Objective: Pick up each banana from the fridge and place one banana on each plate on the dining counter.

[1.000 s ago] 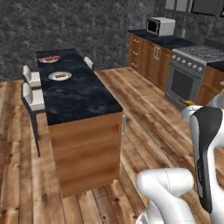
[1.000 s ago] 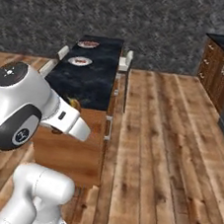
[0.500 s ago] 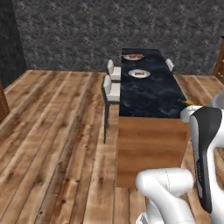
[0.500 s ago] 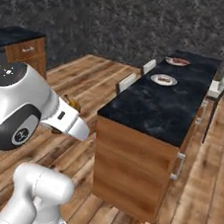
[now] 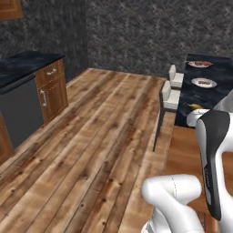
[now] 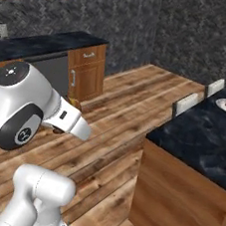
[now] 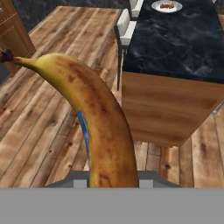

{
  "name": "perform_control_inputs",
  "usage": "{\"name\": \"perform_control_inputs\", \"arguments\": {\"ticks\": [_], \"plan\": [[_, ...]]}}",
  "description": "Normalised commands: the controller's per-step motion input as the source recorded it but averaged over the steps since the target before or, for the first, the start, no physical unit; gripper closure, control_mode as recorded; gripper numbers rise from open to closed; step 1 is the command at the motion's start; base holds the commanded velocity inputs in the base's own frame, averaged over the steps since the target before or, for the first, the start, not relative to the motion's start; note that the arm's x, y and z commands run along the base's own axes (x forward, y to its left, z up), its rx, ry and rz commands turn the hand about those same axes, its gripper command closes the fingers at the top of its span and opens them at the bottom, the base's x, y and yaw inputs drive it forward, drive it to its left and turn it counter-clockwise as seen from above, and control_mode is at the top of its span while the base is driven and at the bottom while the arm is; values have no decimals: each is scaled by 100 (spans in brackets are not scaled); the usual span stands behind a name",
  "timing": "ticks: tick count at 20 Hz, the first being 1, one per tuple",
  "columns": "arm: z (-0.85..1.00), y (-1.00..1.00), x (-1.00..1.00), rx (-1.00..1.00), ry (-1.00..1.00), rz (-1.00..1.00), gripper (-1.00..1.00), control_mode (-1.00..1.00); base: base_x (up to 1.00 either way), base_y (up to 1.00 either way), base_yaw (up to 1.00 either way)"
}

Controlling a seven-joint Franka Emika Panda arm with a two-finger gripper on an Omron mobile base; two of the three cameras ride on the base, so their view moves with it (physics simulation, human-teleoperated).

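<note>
A yellow banana with brown speckles and a dark stem tip lies lengthwise in the hand view, and my gripper is shut on its near end. Its fingertips show on either side of the fruit. A bit of the banana shows beside my white arm in the left base view. The dining counter of black stone stands at the right, with two white plates holding dark food. In the hand view the counter is ahead on the right, with a plate at its far end. The fridge is out of view.
Two white stools stand along the counter's left side. Black-topped wooden cabinets with a grey appliance front line the left wall. A wide stretch of wooden floor lies between them. A dark stone wall closes the back.
The whole picture has swung as the base turns: the counter has slid to the right edge of the left base view and the left-wall cabinets have come in. The banana stays gripped.
</note>
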Motion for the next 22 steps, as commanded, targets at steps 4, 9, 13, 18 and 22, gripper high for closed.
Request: {"name": "perform_control_inputs", "arguments": {"ticks": [4, 9, 13, 18, 22], "plan": [[0, 0, 0, 0, 0, 0, 100, 100, 70, 100, 4], [0, 0, 0, 0, 0, 0, 100, 100, 77, 100, -3], [0, 0, 0, 0, 0, 0, 100, 100, 68, 100, -21], [0, 0, 0, 0, 0, 0, 100, 100, 67, 100, -32], [0, 0, 0, 0, 0, 0, 100, 100, 64, 100, -33]]}}
